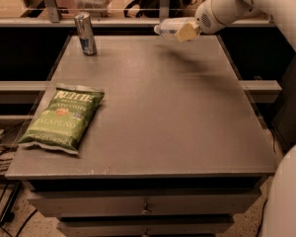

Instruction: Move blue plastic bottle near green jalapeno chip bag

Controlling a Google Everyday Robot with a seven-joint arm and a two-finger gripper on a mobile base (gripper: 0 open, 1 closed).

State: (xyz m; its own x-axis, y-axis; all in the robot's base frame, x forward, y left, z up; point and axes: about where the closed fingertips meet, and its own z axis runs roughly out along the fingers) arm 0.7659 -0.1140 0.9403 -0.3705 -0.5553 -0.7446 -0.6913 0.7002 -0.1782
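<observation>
Grey tabletop (177, 122) open across centre and right. At left edge lies green jalapeno chip bag (64, 117); gripper (185, 32), upper centre, pinches blue plastic bottle (167, 27) over far edge.

One bench (177, 112) carries two things: one green chip bag (64, 117) and one slim can (85, 33). One clear bottle (166, 27) is in the air, held by the one gripper (187, 32) above the bench's far edge, jaws clasped around it.

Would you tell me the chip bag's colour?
The chip bag is green with white lettering, camera view. The gripper holds the bottle over the table's far edge.
</observation>
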